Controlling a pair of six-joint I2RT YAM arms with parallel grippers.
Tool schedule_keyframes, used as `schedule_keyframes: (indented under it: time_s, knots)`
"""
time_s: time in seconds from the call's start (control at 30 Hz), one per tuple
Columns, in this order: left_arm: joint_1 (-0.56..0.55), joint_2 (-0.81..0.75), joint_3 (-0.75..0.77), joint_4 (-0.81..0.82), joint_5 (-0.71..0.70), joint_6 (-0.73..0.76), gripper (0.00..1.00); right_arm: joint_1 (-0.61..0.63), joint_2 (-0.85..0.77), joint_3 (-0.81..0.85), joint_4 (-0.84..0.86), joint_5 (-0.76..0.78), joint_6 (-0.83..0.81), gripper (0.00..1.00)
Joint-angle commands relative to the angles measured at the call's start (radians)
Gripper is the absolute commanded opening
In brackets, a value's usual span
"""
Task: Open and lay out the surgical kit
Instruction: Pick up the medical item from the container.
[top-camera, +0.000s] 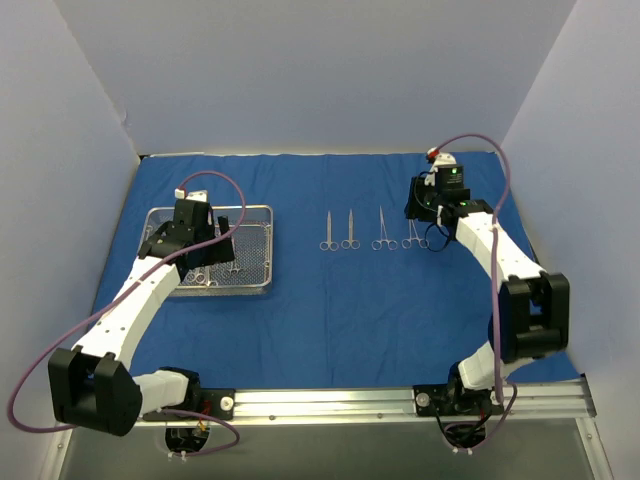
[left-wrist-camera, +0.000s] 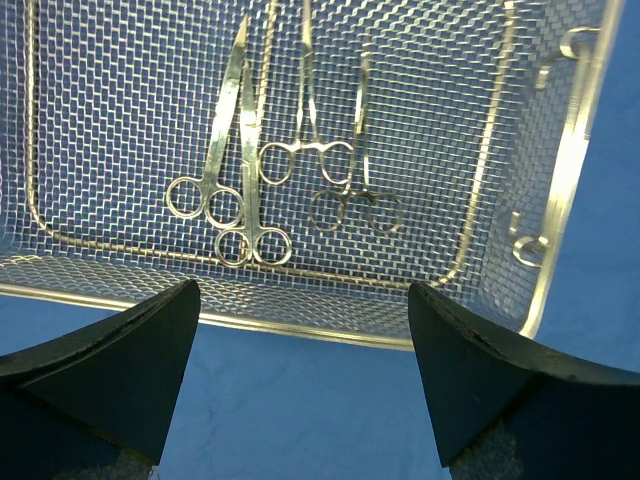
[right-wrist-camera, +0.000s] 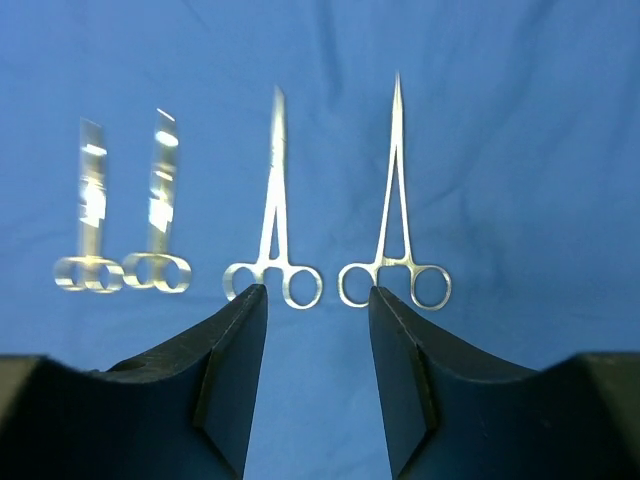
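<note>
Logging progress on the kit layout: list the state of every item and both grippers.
Blue cloth wrap: spread flat.
Wire-mesh tray: on the cloth, four instruments inside.
Tray instruments: lying closed, some overlapping.
Laid-out instruments: four in a row on the cloth, closed.
Left gripper: open, empty, over the tray.
Right gripper: open, empty, near the row.

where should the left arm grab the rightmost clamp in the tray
Probably on its thin shaft, above the rings: the rightmost clamp lies flat in the tray, rings crowding its neighbour, shaft clear. Bring the open left end effector straight down, straddling the shaft.
</note>
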Motion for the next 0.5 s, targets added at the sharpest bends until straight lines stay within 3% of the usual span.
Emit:
schedule_keyframes:
  time_s: [0.0, 0.23, 0.37, 0.47]
  knots:
    - [0.016, 0.048, 0.028, 0.031, -0.042, -0.025, 0.94, 0.015, -0.165, -0.039, 0.008, 0.043, 0.012, 0.42]
    - [0.036, 0.193, 0.121, 0.027, 0.033, -0.041, 0.98, 0.024, -0.478, -0.188, 0.062, 0.037, 0.044, 0.49]
    - [0.039, 0.299, 0.189, 0.02, 0.065, -0.045, 1.0, 0.025, -0.639, -0.269, 0.173, -0.014, 0.065, 0.54]
    - [0.042, 0.377, 0.23, 0.016, 0.078, -0.023, 0.89, 0.028, -0.705, -0.315, 0.215, -0.037, 0.072, 0.61]
